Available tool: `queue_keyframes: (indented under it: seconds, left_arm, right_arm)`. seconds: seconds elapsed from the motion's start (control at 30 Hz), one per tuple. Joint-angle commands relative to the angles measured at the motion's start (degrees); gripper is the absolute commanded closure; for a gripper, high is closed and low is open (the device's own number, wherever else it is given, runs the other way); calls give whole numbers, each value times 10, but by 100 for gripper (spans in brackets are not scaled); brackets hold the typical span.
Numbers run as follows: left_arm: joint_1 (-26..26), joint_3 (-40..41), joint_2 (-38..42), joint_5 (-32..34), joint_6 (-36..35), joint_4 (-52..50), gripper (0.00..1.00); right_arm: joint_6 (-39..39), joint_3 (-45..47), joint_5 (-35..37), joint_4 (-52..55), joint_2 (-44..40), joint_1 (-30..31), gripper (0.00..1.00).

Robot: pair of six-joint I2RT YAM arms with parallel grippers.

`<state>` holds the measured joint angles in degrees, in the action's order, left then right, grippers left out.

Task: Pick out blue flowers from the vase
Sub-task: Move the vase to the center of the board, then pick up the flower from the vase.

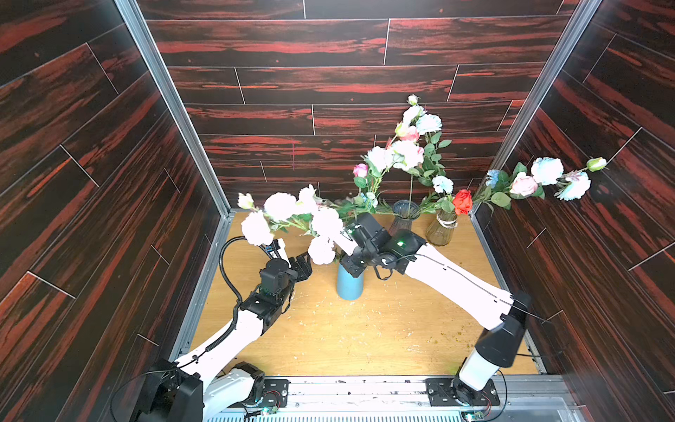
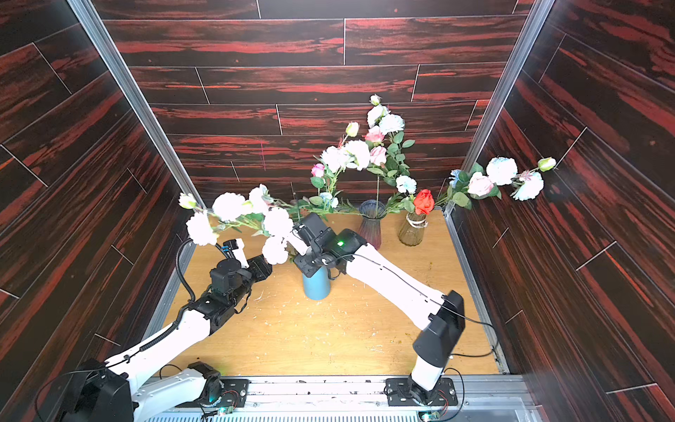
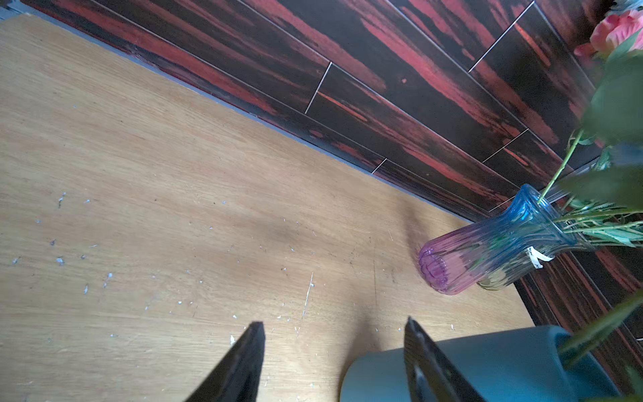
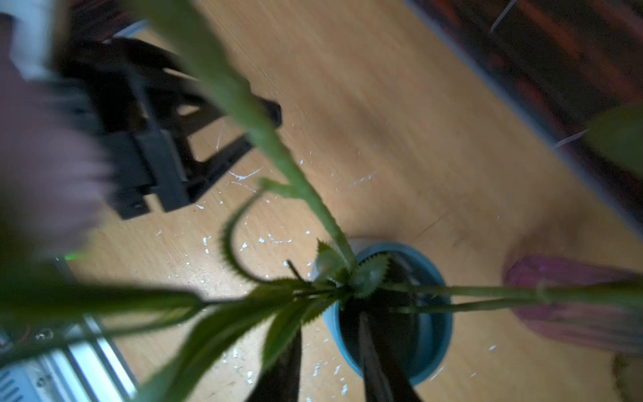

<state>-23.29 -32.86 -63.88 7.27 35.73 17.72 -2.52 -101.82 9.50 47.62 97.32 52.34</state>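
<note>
Wooden tabletop [image 3: 139,174] under left fingers [image 3: 243,365] spread apart; right fingers [image 4: 375,365] parted, blurred behind leaves [image 4: 215,334].

Dark red-streaked plank walls [image 1: 328,84] enclose a scratched light wooden tabletop [image 1: 365,329].

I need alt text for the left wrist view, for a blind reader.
The left gripper stands open, its two black fingers holding nothing, above a light wooden table. A matte blue cylindrical vase stands beside one finger; farther off, a ribbed blue-to-purple glass vase holds green stems near the dark red wood-pattern wall.
</note>
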Motion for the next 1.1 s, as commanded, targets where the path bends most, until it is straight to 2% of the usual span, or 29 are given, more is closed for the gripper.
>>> queue_keyframes:
  seconds: [0.0, 0.23, 0.47, 0.8, 0.87, 1.07]
  left_arm:
    - [-3, -22, -8, -6, -16, 14, 32]
    - [-9, -33, -15, -8, -33, 19, 31]
    - [-13, -28, -9, -8, -40, 25, 31]
    - [-18, -28, -9, -10, -45, 26, 31]
    - [-18, -27, -8, -10, -45, 26, 31]
    - [-19, -26, -7, -9, -45, 27, 31]
  right_arm:
    - [0, 12, -25, -33, -25, 2, 62]
    - [2, 25, -37, -51, -52, 3, 58]
    - [1, 51, -52, -97, -118, 3, 49]
    - [2, 87, -55, -134, -172, -1, 45]
    - [6, 92, -43, -134, -172, -15, 45]
    - [25, 106, -85, -158, -178, -104, 45]
